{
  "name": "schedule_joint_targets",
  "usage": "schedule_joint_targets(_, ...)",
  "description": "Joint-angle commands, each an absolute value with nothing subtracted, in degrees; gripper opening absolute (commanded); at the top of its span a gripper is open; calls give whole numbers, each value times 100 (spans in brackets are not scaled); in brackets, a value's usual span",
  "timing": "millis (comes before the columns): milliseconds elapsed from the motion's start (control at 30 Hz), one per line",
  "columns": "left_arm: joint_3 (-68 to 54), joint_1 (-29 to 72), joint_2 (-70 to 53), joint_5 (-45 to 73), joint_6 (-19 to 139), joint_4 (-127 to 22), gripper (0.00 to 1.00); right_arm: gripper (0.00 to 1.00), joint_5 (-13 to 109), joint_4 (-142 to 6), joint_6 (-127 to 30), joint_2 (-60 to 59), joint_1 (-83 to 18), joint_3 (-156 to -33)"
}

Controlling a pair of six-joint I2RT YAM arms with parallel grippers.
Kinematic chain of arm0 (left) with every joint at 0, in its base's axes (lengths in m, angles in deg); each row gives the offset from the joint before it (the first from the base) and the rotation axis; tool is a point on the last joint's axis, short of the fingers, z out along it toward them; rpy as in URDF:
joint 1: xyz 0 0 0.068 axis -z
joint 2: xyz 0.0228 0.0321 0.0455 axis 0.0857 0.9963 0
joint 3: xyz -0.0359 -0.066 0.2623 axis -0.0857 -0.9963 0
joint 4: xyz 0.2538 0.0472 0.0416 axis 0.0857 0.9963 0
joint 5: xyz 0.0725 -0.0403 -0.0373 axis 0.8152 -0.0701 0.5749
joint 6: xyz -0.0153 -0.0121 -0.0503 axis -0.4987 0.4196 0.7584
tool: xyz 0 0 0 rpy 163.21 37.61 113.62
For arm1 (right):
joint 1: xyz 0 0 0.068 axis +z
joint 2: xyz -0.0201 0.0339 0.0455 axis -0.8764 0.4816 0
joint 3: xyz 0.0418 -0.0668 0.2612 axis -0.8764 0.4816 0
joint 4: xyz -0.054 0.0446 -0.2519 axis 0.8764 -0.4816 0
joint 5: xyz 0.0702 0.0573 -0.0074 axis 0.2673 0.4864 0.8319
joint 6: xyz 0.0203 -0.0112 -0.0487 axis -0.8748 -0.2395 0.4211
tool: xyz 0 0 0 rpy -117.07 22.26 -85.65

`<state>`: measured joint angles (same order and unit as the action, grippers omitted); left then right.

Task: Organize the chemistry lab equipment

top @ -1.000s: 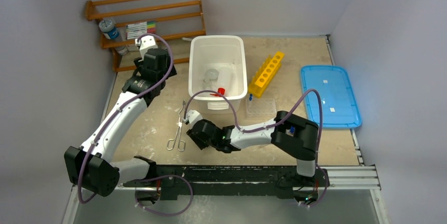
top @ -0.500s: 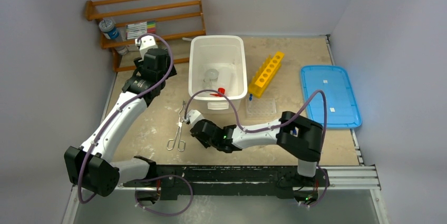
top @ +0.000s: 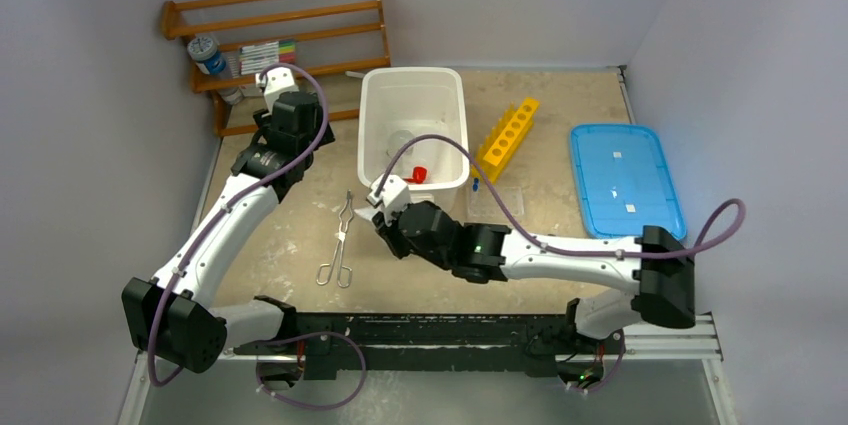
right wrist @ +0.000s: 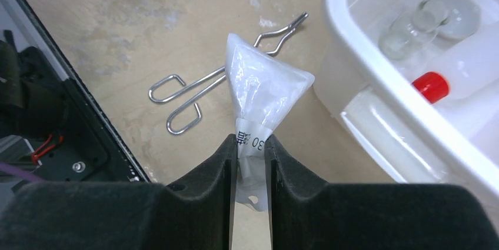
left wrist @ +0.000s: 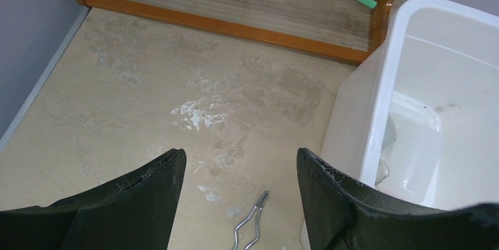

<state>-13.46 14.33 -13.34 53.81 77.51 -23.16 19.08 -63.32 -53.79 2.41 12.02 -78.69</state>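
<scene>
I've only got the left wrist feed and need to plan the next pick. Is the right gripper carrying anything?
Observer: Yes, the right gripper is shut on a clear packet, beside the white bin.
Operator: What's in the bin?
Observer: A squeeze bottle with a red cap, lying beside a small glass jar.
Operator: And the tongs, handles clear?
Observer: Both loops lie flat on the table, untouched.
</scene>
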Motion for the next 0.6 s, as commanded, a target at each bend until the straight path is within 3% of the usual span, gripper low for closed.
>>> schedule_joint_targets(0,-1365,1385,-1491,5460,7639,-2500,69,24,1833,-6338,-4872,-415,1086,-8159)
schedule_joint_targets(300,-1372,1349,-1498,5438,7640,-2501,69,25,2375,-5917,-4342,-588,-357,-8232)
schedule_joint_targets(567,-1372,1340,-1449,5519,7612,-2436,69,31,2454,-5764,-4062,130,-765,-8647)
